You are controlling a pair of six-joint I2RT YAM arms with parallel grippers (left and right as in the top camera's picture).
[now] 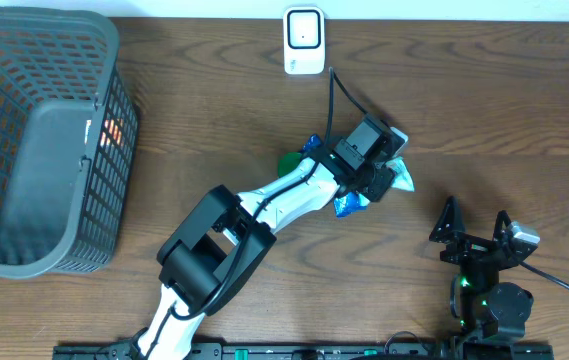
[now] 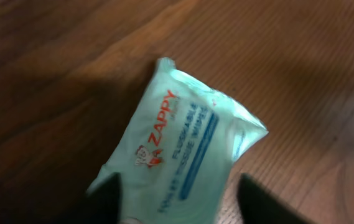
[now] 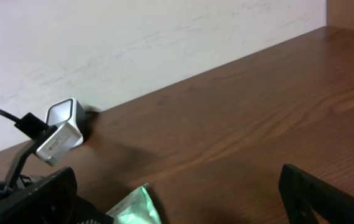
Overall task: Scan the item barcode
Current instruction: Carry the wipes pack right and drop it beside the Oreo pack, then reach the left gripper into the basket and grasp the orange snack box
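**Overhead.** The wipes pack (image 1: 401,178) lies on the table (image 1: 214,110) in front of the scanner (image 1: 304,40), a little to its right, at the tip of the left gripper (image 1: 382,172). A blue packet (image 1: 347,205) and a green thing (image 1: 289,162), which we cannot identify, lie under the arm, to the left of the pack. A grey basket (image 1: 114,120) stands well off to the scanner's left. The right gripper (image 1: 474,240) sits farthest from the scanner, empty.

**Left wrist.** The fingers (image 2: 105,199) stand apart on either side of the wipes pack's near end, clamped on nothing. We judge the pack light, soft and slick in its film wrapper. It would likely sag if pinched at a corner, so a hold across its short width looks safest. No barcode shows on the printed face.

**Right wrist.** The jaws gape wide on empty air. The scanner (image 3: 61,130) sits by the wall. We see only bare wood between it and the pack's corner (image 3: 136,208).
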